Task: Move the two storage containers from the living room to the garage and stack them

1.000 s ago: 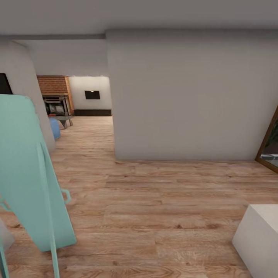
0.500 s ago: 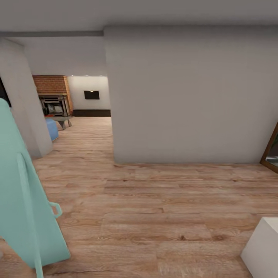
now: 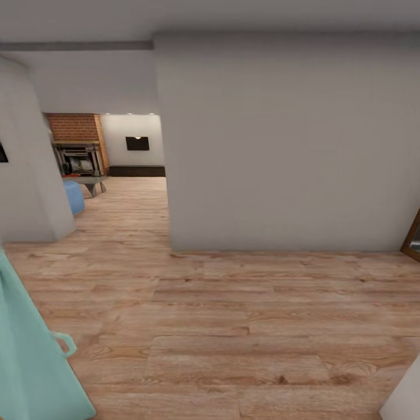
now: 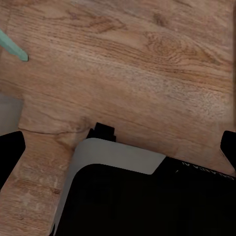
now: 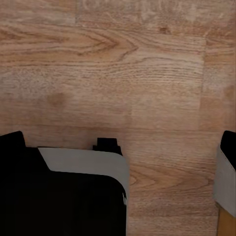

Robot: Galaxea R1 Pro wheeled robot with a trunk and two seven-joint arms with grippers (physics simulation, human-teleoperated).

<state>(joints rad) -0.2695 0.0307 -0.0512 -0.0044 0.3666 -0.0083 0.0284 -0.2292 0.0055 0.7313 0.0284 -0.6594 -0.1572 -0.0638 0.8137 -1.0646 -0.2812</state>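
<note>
Both jaws wide apart, empty, over plank floor (image 5: pixel 147 73).

Head forward; wrists close above plank floor (image 3: pixel 233 326)

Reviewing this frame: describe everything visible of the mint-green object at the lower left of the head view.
The mint-green object is a smooth, matte, flat-faced panel, plastic-looking, cut off by the picture's left and bottom edges. It leans tilted, its slanted edge running down toward the wood plank floor, where its base appears to rest. A small loop-shaped handle of the same colour sticks out from its right edge. What it belongs to cannot be told.
</note>
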